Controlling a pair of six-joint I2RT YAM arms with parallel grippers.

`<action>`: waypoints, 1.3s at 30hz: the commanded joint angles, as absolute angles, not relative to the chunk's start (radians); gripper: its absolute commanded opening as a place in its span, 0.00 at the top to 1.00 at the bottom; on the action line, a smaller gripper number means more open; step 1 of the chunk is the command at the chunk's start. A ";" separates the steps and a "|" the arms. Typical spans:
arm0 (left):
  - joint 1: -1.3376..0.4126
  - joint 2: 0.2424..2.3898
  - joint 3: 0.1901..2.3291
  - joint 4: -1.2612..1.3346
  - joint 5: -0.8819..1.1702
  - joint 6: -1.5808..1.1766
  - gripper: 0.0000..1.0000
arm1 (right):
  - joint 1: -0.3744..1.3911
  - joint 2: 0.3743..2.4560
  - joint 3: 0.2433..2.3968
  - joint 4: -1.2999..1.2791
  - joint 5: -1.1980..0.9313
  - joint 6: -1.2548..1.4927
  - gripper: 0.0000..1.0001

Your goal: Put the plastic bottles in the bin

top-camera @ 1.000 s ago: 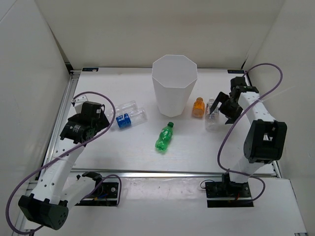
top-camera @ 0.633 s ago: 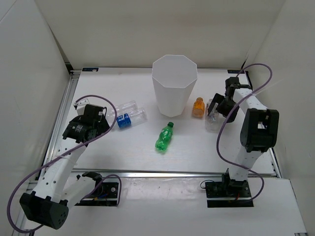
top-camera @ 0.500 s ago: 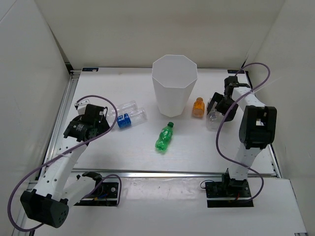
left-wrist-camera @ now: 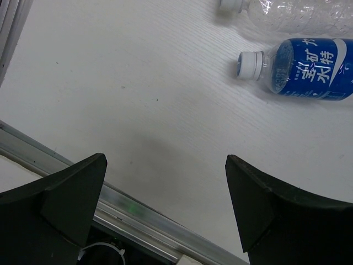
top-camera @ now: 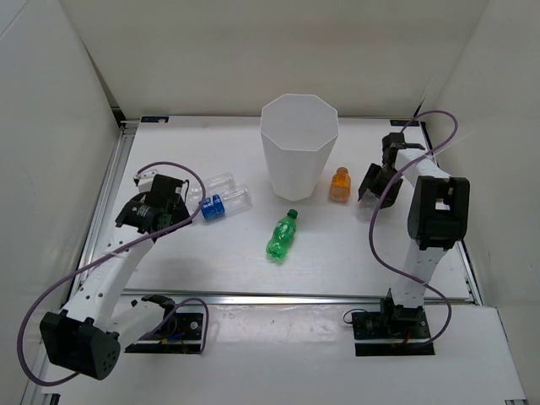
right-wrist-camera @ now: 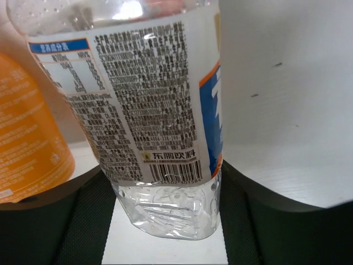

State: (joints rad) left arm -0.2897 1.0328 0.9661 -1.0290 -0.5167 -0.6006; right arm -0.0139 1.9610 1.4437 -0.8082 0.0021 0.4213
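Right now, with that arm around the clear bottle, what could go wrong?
The orange bottle lies right beside the clear bottle, so the right tool might knock it away in lifting. The clear bottle's smooth, curved sides could also slip out of its hold before reaching the tall bin.

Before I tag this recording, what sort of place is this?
Probably a lab robot test cell: plain white walls box in a white table, left arm and right arm are bolted at its near edge, and a bin and small bottles are laid out.
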 commanded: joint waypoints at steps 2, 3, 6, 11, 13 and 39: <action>-0.285 1.039 1.035 -1.019 -0.502 -0.617 0.00 | -0.031 1.889 1.460 -0.871 0.054 0.480 0.46; -0.285 1.051 1.035 -1.019 -0.502 -0.629 0.00 | -0.031 1.863 1.460 -0.885 0.054 0.494 0.50; -0.285 1.069 1.063 -1.028 -0.492 -0.653 0.00 | -0.008 1.709 1.478 -0.920 0.067 0.532 0.59; -0.285 1.098 1.100 -1.028 -0.505 -0.687 0.00 | 0.090 1.605 1.791 -1.000 0.087 0.552 0.60; -0.285 1.110 1.088 -1.005 -0.494 -0.687 0.00 | 0.150 1.605 1.928 -1.012 0.104 0.561 0.60; -0.285 1.046 1.068 -0.931 -0.431 -0.699 0.00 | 0.336 1.731 2.240 -0.848 -0.073 0.482 0.00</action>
